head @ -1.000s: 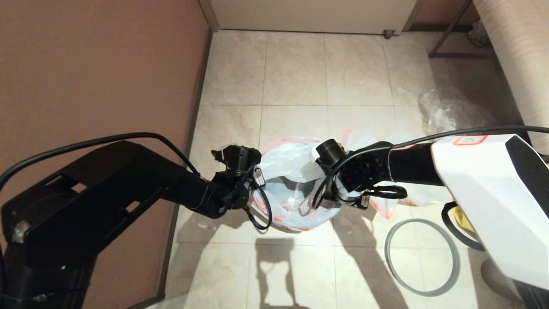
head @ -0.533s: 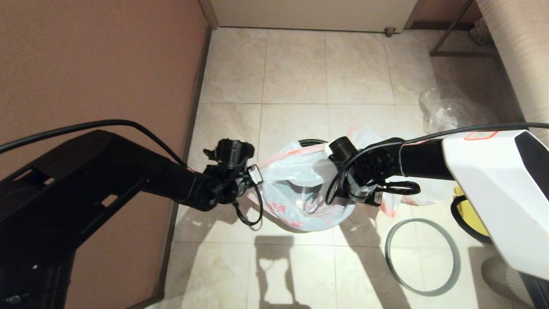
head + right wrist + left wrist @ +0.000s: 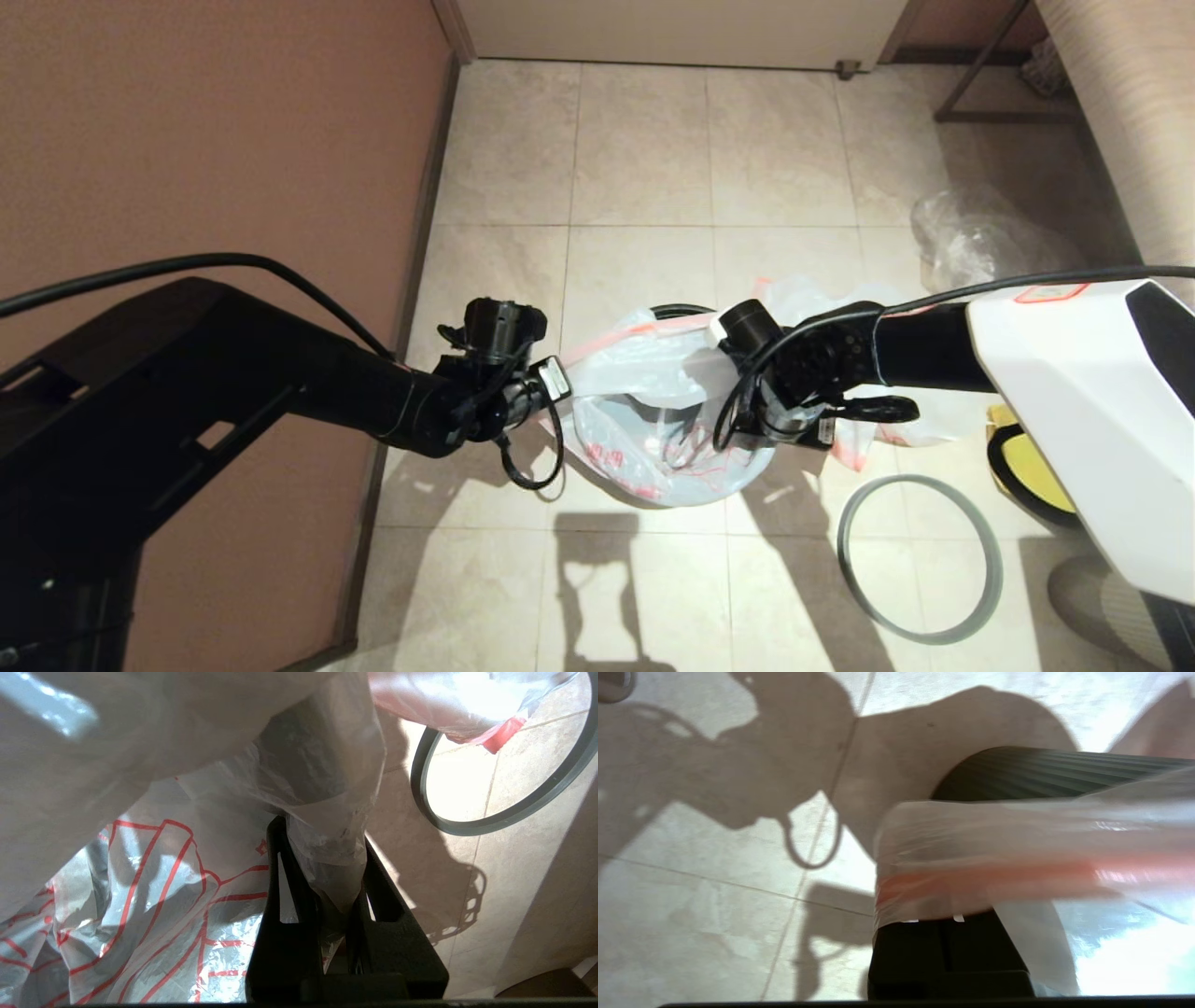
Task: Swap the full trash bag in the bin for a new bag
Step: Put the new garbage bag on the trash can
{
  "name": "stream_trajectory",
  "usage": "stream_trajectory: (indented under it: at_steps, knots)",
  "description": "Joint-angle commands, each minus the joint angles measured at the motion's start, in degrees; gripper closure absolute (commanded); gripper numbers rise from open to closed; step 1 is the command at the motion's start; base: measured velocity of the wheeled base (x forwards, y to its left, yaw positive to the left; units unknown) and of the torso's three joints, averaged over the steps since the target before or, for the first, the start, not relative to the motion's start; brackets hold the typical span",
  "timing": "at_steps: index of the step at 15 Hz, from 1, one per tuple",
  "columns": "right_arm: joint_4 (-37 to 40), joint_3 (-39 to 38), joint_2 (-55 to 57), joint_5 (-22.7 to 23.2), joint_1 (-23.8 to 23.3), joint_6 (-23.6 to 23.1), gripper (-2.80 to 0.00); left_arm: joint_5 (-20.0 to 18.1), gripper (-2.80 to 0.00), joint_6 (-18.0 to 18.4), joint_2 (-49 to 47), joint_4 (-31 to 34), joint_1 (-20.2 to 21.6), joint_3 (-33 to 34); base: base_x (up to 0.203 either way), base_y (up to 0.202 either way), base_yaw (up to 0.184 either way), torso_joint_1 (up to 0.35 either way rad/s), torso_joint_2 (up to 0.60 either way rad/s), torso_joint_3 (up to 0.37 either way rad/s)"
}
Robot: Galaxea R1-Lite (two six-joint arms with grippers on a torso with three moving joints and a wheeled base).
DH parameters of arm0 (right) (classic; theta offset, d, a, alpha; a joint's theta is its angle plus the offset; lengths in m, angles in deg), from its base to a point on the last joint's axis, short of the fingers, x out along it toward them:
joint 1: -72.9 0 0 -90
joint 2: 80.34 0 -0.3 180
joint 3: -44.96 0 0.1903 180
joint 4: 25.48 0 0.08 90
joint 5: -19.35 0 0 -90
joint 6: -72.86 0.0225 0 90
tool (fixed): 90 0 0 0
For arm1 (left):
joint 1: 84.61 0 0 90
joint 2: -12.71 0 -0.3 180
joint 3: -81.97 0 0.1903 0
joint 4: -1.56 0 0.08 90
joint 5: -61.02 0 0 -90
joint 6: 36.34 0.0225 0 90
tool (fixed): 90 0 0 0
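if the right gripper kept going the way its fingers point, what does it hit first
Probably the new bag: the right gripper is shut on a fold of its film, more film bunched just ahead. Past that, depth is unclear.

My left arm (image 3: 187,392) is a matt black, boxy shell with rectangular cut-outs, and a thin black cable (image 3: 233,266) arches over it to a round black wrist unit hung with looping wires and a small white tag. My right arm (image 3: 1064,411) wears a glossy white, angular cover with a black panel and a red-outlined sticker, then narrows to a black perforated wrist. My right pincer (image 3: 327,896) has two flat black fingers (image 3: 289,882) with slotted openings.
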Motion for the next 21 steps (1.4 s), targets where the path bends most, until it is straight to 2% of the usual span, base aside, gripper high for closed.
stream_trajectory:
  at_steps: [1, 5, 8, 11, 13, 15, 21]
  knots:
    - [-1.07, -3.13, -0.68, 0.43, 0.85, -2.4, 0.0, -0.41, 0.0, -0.29, 2.76, -0.11, -0.25, 0.68, 0.0, 0.0, 0.0, 0.0, 0.0, 0.0]
    - [-6.66, -7.45, -1.53, 0.69, 2.47, -10.28, 0.0, -2.13, 0.0, -0.35, 4.19, 0.6, -0.45, 1.21, 0.0, 0.0, 0.0, 0.0, 0.0, 0.0]
    - [-6.92, -9.06, -2.23, 2.68, 4.29, -14.77, 0.0, -4.07, 0.0, -0.56, 3.67, 0.79, -0.23, 1.16, 0.0, 0.0, 0.0, 0.0, 0.0, 0.0]
    - [-8.71, -11.98, -2.64, 2.83, 5.72, -17.64, 0.0, -4.25, 0.0, -0.52, 3.42, 0.79, 0.21, 1.02, 0.0, 0.0, 0.0, 0.0, 0.0, 0.0]
    - [-13.02, -15.89, -3.18, 2.8, 6.2, -19.91, 0.0, -4.76, 0.0, -0.52, 2.45, 0.79, 0.3, 0.85, 0.0, 0.0, 0.0, 0.0, 0.0, 0.0]
    - [-16.63, -18.64, -3.52, 2.75, 6.24, -21.23, 0.0, -4.86, 0.0, -0.44, 0.91, 0.79, 0.43, 0.7, 0.0, 0.0, 0.0, 0.0, 0.0, 0.0]
    - [-17.93, -19.93, -5.02, 2.93, 5.51, -22.26, 0.0, -5.1, 0.0, -0.39, -5.64, 0.92, 2.45, -1.74, 0.0, 0.0, 0.0, 0.0, 0.0, 0.0]
